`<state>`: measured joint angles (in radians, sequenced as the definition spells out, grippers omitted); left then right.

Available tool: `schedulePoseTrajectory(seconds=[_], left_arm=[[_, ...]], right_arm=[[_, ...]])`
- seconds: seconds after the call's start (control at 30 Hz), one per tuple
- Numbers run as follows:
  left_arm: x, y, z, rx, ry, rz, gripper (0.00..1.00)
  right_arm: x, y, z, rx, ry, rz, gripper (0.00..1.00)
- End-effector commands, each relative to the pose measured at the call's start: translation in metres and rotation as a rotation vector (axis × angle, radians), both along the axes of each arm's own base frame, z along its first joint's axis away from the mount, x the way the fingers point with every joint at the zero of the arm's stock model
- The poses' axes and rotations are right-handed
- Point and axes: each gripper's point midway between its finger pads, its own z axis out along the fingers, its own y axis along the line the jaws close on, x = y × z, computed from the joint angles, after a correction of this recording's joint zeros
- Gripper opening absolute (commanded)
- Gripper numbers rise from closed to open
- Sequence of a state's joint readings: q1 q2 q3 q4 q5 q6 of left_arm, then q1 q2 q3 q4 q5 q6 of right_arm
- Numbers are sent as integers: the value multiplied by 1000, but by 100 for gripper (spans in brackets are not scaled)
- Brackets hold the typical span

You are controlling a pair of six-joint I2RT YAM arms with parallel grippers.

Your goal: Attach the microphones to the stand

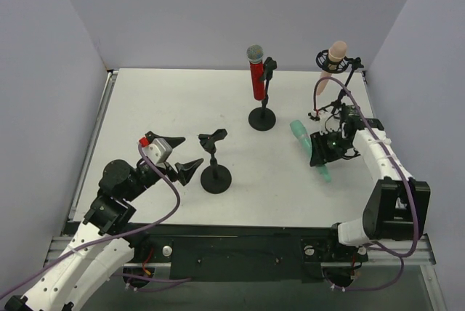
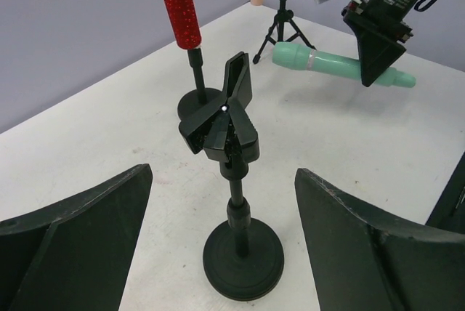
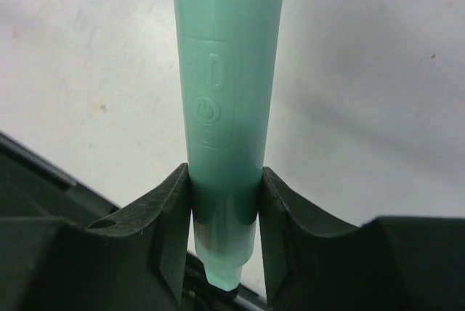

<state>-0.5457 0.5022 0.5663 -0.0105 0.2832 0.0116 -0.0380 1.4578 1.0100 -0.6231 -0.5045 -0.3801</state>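
The mint green microphone is gripped near its tail by my right gripper, held roughly level and low over the table at the right. The glittery red microphone stands clipped in a round-base stand at the back centre. The peach-pink microphone sits on a tripod stand at the back right. An empty round-base stand has its clip open upward. My left gripper is open and empty, with the stand's pole ahead between the fingers.
Grey walls close in the white table at the back and on both sides. Cables hang near the tripod stand. A black rail runs along the near edge.
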Motion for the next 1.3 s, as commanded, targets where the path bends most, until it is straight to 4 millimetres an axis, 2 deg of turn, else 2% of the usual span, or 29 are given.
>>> schedulePoseTrajectory(seconds=[0.0,0.03,0.07,0.17,0.27,0.37,0.43,0.47,0.5,0.53,0.57,0.6,0.63,0.67,0.7,0.73,0.77,0.8,0.83,0.9,1.0,1.07,1.13,1.2,1.23,1.27], left_arm=[[-7,-7,18,-36,-64,-64,91],[-7,-8,18,-38,-67,-67,91],[-7,-8,19,-38,-71,-70,91],[-7,-8,20,-39,-71,-72,91],[-12,-12,23,-18,-85,-109,91],[-11,-13,22,15,-93,-121,91],[-9,-12,23,49,-117,-118,92],[-9,-12,26,68,-138,-117,92],[-6,-10,29,73,-148,-106,92],[-2,-9,21,102,-125,-94,92],[0,-8,21,115,-128,-89,92],[3,-9,22,128,-137,-89,92],[6,-7,21,135,-143,-82,92],[7,-10,25,126,-176,-102,92],[11,-8,25,123,-188,-96,93],[9,-12,27,109,-215,-139,93],[8,-12,22,104,-214,-169,93],[12,-11,31,73,-243,-170,93],[14,-8,26,67,-234,-185,93],[17,-9,32,25,-244,-218,93],[18,-21,34,-5,-231,-304,93],[16,-27,29,-19,-188,-357,93],[14,-28,26,-20,-177,-371,93],[12,-28,21,-11,-187,-376,93],[14,-27,15,-5,-186,-362,93],[14,-26,14,-2,-192,-352,93]], right_arm=[[-72,12,36,75,24,298,0],[-77,12,40,74,7,328,0],[-87,15,50,85,-28,373,0],[-100,25,81,107,-158,464,0],[-123,47,107,172,-252,678,0],[-129,67,126,124,-339,887,0],[-119,83,142,119,-413,969,0],[-112,89,157,114,-463,990,0],[-107,100,160,126,-458,1031,0],[-99,107,174,124,-500,1059,0],[-94,116,175,135,-481,1092,0],[-86,123,189,132,-524,1121,0],[-82,134,189,161,-502,1153,0],[-75,141,204,171,-555,1169,0],[-70,151,204,207,-546,1187,0],[-64,158,217,229,-589,1191,0],[-56,168,219,269,-599,1195,0],[-51,174,228,286,-632,1195,0],[-41,185,233,327,-657,1177,0],[-24,201,242,385,-690,1133,0],[2,223,244,458,-661,1073,0],[12,232,242,475,-626,1044,0],[17,236,235,478,-598,1029,0],[14,239,231,483,-592,1034,0],[12,239,223,493,-563,1021,0],[12,242,225,515,-580,1023,0]])
